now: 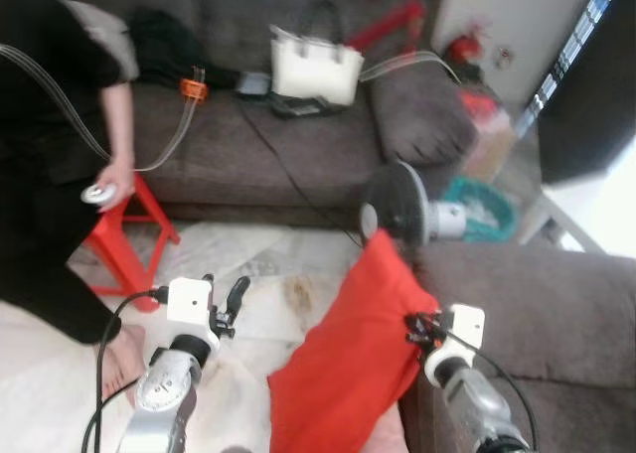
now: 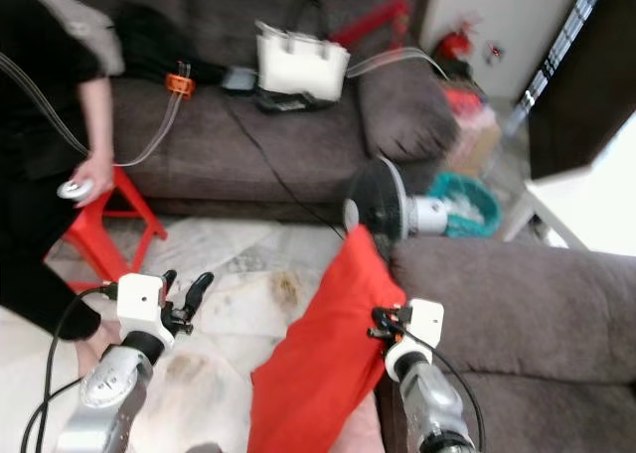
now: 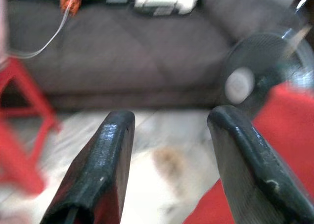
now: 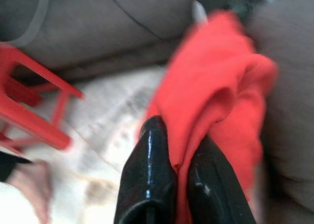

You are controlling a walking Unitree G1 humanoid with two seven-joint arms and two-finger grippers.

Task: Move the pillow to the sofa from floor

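A red pillow (image 1: 348,359) hangs above the floor beside the near sofa's arm, its top corner by the fan. My right gripper (image 1: 411,327) is shut on the pillow's right edge; in the right wrist view red cloth (image 4: 211,101) is pinched between the two black fingers (image 4: 149,180). My left gripper (image 1: 235,299) stands open over the pale floor, left of the pillow and apart from it, with nothing between its fingers (image 3: 100,175). The near grey sofa (image 1: 537,304) lies to the right of the pillow.
A person in black (image 1: 60,125) stands at the left, foot (image 1: 119,359) on the floor near my left arm, beside a red stool (image 1: 129,234). A black fan (image 1: 397,205) stands behind the pillow. The far sofa (image 1: 288,145) carries a white bag (image 1: 316,68) and cables.
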